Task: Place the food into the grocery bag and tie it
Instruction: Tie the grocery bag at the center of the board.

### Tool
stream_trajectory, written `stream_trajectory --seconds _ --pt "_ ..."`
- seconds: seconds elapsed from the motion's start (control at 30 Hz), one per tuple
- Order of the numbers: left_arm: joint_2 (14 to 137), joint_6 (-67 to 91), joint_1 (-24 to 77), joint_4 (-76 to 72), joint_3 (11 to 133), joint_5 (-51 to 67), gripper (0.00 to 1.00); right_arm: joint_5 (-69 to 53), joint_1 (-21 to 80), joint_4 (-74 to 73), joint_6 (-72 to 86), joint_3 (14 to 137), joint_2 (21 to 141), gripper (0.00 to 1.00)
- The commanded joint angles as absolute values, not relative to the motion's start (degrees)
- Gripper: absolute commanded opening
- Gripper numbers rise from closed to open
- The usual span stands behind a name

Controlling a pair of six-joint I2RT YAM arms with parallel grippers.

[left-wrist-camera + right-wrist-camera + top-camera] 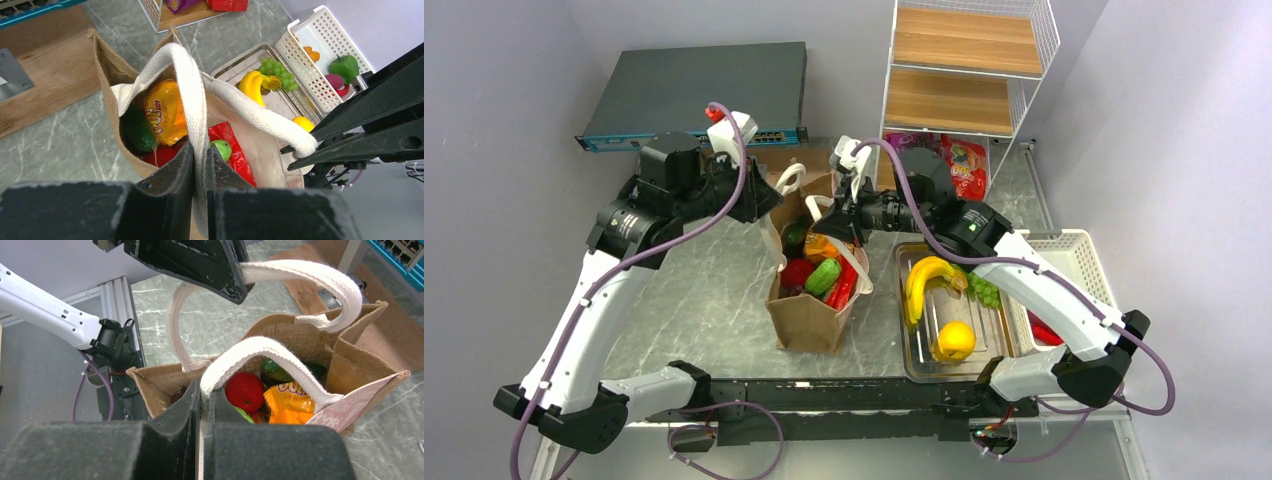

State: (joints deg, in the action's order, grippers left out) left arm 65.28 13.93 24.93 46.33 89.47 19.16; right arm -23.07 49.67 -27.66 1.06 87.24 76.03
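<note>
**Grey marble table: bag filled, both handles gripped, knot not yet made**

Grey marble-patterned table, with a wire shelf rack (964, 70) at its far edge. The grocery bag (809, 320) stands upright near the middle, between the two arms, just beside a metal tray (914, 365) on its right.

Packing looks largely done. An orange snack packet (167, 112), a cucumber (137, 130), a red apple (245, 390) and a red packet (232, 150) lie inside. A banana (929, 280), green grapes (984, 290) and a yellow fruit (954, 340) sit in the tray, and whether those belong to the load I cannot tell.

The left gripper (200, 150) is clamped on the left handle (192, 85), lifted above the bag's mouth. The right gripper (204, 390) is pinched tight on the right handle (260, 352). The two loops are apart, neither crossed nor knotted, so by my reading the tying is what remains.
</note>
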Motion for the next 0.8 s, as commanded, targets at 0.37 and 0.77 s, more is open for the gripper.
stream_trajectory --seconds 0.37,0.77 --pt "67.09 11.81 28.29 49.91 96.58 19.89 0.05 -28.61 50.02 -7.92 -6.12 82.3 78.64 0.0" --pt "66.53 12.71 29.89 50.93 95.55 23.08 0.05 -32.72 47.18 0.44 -3.75 80.0 81.67 0.0"
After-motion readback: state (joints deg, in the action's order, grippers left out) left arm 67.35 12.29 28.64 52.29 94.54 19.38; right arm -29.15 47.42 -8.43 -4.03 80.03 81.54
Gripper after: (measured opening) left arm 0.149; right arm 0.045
